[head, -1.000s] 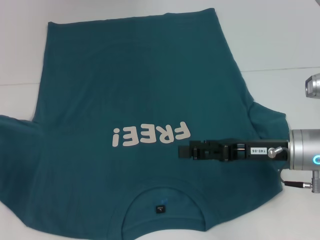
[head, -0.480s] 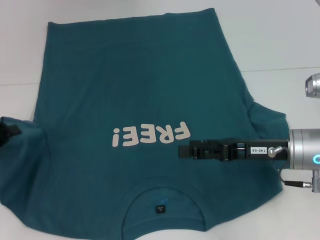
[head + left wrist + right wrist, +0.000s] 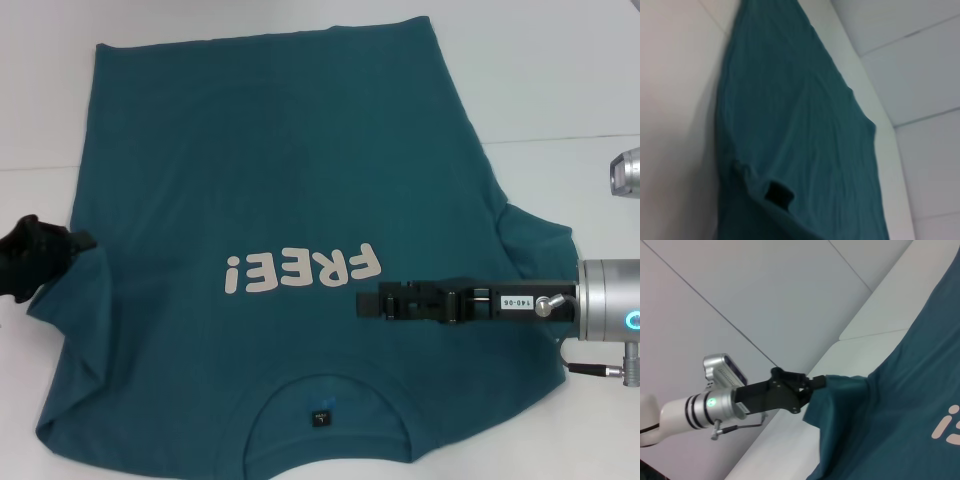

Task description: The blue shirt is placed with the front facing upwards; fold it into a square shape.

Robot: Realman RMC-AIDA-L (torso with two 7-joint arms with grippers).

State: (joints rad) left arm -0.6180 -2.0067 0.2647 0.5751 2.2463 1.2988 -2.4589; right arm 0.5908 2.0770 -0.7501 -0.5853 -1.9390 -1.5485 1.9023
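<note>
One large dark teal-blue cotton short-sleeved shirt (image 3: pixel 280 200) lies front-up on the white table (image 3: pixel 560 80), covering most of it, its collar at six o'clock and hem at twelve. White "FREE!" lettering (image 3: pixel 300 272) reads upside down near the centre, and a small black neck label (image 3: pixel 319 419) sits inside the collar. At nine o'clock the left gripper (image 3: pixel 75 243) pinches the bunched left sleeve, its black fingers pressed together on the cloth and lifting it off the table. From three o'clock the right gripper (image 3: pixel 362 301) reaches over the chest just below the lettering; whether its fingers are spread cannot be told.
</note>
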